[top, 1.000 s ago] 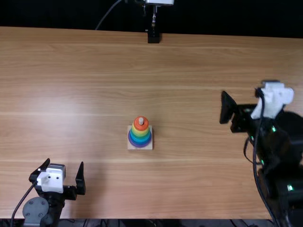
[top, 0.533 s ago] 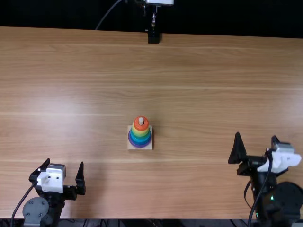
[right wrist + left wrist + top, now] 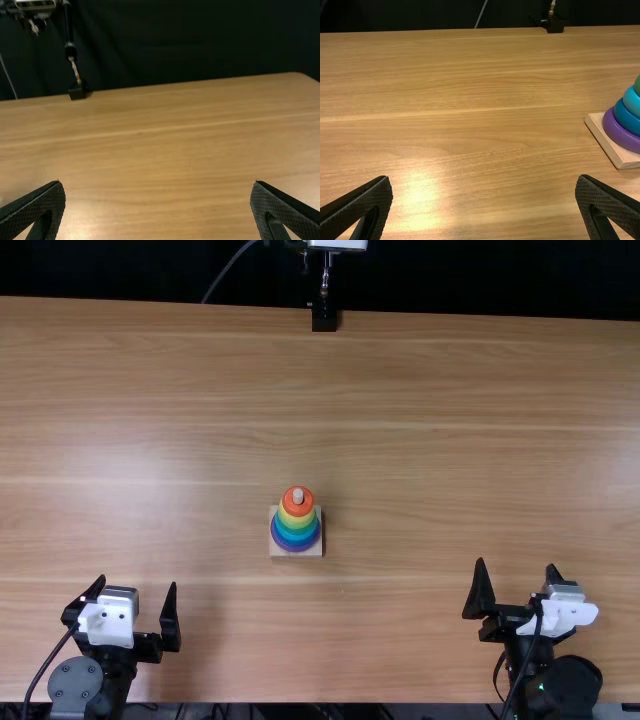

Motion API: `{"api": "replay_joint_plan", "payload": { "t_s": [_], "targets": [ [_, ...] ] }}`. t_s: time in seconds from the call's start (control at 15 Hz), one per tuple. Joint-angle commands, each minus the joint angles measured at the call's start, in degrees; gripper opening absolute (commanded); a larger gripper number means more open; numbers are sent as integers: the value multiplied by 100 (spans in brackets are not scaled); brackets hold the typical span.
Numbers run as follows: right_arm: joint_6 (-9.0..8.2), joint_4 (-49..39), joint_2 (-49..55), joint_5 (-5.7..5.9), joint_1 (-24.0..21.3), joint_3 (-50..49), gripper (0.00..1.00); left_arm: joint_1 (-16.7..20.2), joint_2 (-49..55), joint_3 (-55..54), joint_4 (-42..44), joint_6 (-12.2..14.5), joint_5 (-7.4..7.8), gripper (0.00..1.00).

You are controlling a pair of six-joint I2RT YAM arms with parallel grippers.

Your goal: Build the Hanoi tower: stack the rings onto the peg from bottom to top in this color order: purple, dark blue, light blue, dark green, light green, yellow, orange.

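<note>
Over the wooden table [image 3: 400, 420], the right gripper [image 3: 516, 568] has drawn back towards the near edge, open and empty; the left gripper [image 3: 137, 582] stays parked there, also spread and empty. Near the table's middle, the ring tower [image 3: 296, 525] stands unchanged, topped by the orange ring [image 3: 298, 510], so stacking looks finished.

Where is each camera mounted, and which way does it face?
Top view: above the near edge, facing steeply down and forward on the table; left hand and right hand show.
Left wrist view: on that wrist, facing across the table past two fingers.
Right wrist view: likewise, past its fingers.
Shared: top and left wrist views both include the ring tower.
</note>
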State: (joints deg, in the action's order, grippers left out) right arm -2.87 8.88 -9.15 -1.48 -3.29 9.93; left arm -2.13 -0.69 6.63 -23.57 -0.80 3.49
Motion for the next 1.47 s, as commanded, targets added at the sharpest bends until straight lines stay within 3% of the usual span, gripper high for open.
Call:
{"api": "replay_joint_plan", "payload": {
  "t_s": [0.0,0.53,0.8,0.87,1.13,1.4],
  "targets": [
    [3,-39,185,21,-5,-176,100,55,69,-663,-227,69,137,100],
    [13,-17,748,10,-5,-906,100,55,69,-663,-227,69,147,100],
    [13,700,915,-11,-5,-906,100,55,69,-663,-227,69,137,100],
    [34,837,915,-11,-23,-906,100,55,69,-663,-227,69,137,100],
    [382,900,915,-32,-31,-914,100,55,69,-663,-227,69,147,100],
    [372,900,915,-21,-31,-906,100,55,69,-663,-227,69,137,100]
  ]
}}
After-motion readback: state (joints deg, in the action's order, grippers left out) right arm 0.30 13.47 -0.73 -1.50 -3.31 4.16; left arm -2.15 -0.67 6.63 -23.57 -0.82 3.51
